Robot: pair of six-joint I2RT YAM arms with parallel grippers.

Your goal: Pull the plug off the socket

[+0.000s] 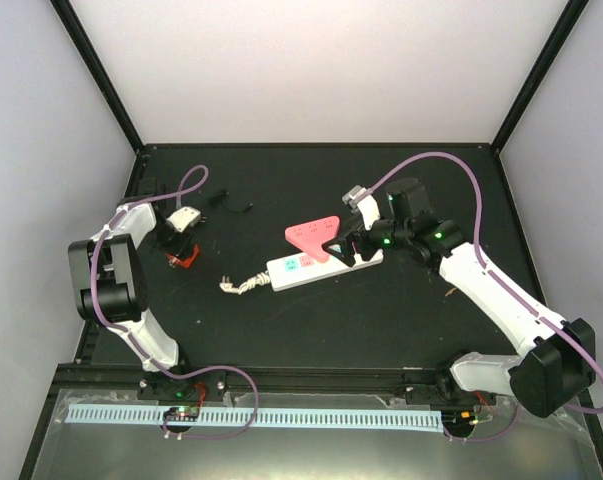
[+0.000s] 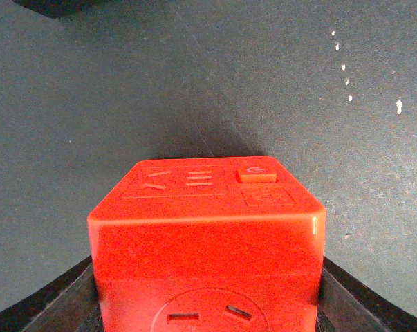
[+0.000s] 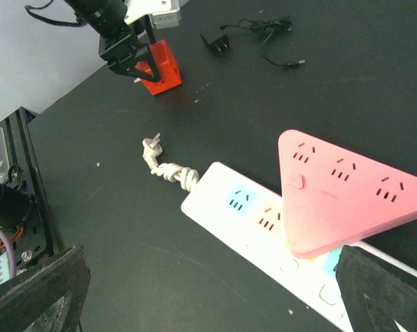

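The socket, a long white power strip (image 1: 301,268) with pastel outlet faces, lies mid-table; it also shows in the right wrist view (image 3: 239,211). Its bundled white cord with a plug points left. A pink triangular plug adapter (image 1: 314,236) sits on the strip's middle. My right gripper (image 1: 346,250) is open, just right of the pink adapter over the strip, its fingers (image 3: 39,290) spread wide. My left gripper (image 1: 181,250) at the far left is open around a red cube socket (image 2: 208,235), also seen from the right wrist (image 3: 160,66).
A small black plug (image 3: 215,41) (image 1: 221,200) with a thin black cable (image 3: 263,31) lies at the back of the table, near the left arm. Black frame rails border the dark table (image 1: 381,330); white walls stand behind.
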